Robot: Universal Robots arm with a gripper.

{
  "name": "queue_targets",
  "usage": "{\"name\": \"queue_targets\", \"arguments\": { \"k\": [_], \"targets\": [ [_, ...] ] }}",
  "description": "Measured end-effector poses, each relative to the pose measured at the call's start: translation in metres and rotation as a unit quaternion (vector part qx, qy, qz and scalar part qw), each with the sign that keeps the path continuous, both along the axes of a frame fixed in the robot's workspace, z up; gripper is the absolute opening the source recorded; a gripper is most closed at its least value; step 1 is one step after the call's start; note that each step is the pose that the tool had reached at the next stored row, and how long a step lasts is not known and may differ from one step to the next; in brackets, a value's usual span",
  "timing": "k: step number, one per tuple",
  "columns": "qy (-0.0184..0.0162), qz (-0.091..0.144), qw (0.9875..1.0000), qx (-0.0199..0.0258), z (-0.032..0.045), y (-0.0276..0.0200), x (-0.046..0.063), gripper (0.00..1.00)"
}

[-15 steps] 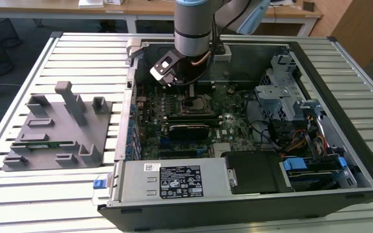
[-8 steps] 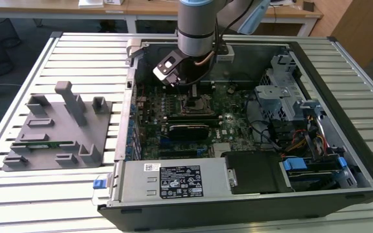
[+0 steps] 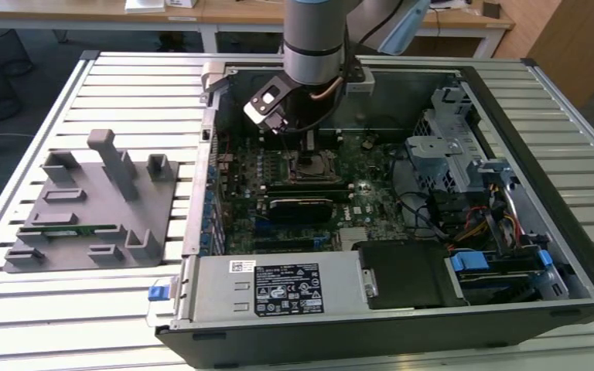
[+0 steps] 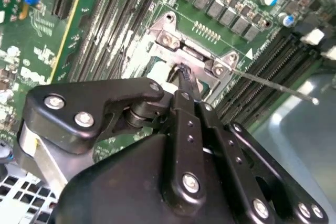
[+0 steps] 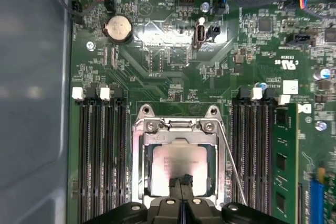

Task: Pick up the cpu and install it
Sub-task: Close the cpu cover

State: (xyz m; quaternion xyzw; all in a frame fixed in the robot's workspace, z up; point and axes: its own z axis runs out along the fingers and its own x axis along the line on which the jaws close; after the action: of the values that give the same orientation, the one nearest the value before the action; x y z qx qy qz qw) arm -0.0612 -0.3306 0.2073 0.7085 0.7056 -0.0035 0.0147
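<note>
The cpu (image 5: 178, 163), a square chip with a silvery top, lies flat inside the motherboard socket (image 5: 143, 145), ringed by the socket's metal frame. In the second wrist view only a pale corner of the cpu (image 4: 157, 69) peeks past the fingers. My gripper (image 5: 181, 181) hangs directly over the chip's edge, its two thin black fingertips (image 4: 184, 74) pressed together and resting at or just above the plate. In the exterior view the gripper (image 3: 302, 139) hangs inside the open computer case, above the socket (image 3: 312, 164).
The socket's thin lever rod (image 5: 231, 163) sticks out beside the frame. Memory slots (image 5: 102, 150) flank the socket, with a green memory stick (image 5: 283, 161) seated in one. Outside the case stands a grey parts fixture (image 3: 90, 209). A power supply (image 3: 276, 290) and a drive cage (image 3: 452, 154) crowd the case.
</note>
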Motion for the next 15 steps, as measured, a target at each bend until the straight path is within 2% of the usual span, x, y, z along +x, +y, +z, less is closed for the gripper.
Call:
{"name": "queue_targets", "arguments": {
  "k": [5, 11, 15],
  "targets": [
    [0.0001, 0.000, 1.0000, -0.0002, 0.0118, 0.0000, 0.000, 0.11],
    [0.0005, 0.000, 1.0000, -0.0001, 0.0118, 0.0000, 0.011, 0.11],
    [0.0006, 0.000, 1.0000, 0.0002, 0.0117, -0.0001, 0.013, 0.11]
  ]
}}
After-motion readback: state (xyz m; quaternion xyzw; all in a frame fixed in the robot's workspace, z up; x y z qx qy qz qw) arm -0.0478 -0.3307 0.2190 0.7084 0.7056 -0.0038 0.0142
